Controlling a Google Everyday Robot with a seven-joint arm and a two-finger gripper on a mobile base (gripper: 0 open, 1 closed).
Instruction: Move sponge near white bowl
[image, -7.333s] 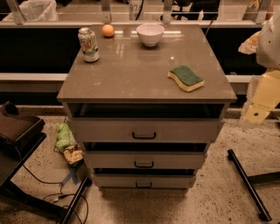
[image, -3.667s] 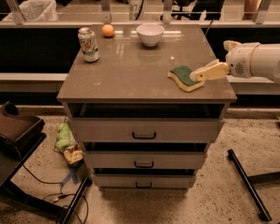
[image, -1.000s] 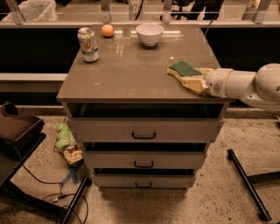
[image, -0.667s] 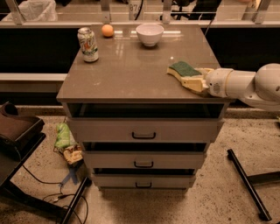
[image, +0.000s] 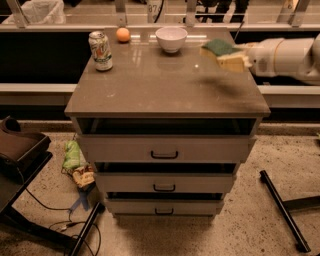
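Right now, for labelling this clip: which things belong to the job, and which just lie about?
Job: sponge, gripped off the tabletop by the gripper at far right; white bowl.
Lying about: soda can; orange ball; green bag on the floor.

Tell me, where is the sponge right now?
In the camera view, the tool holds the sponge above the cabinet top, near its back right corner, just right of the white bowl.
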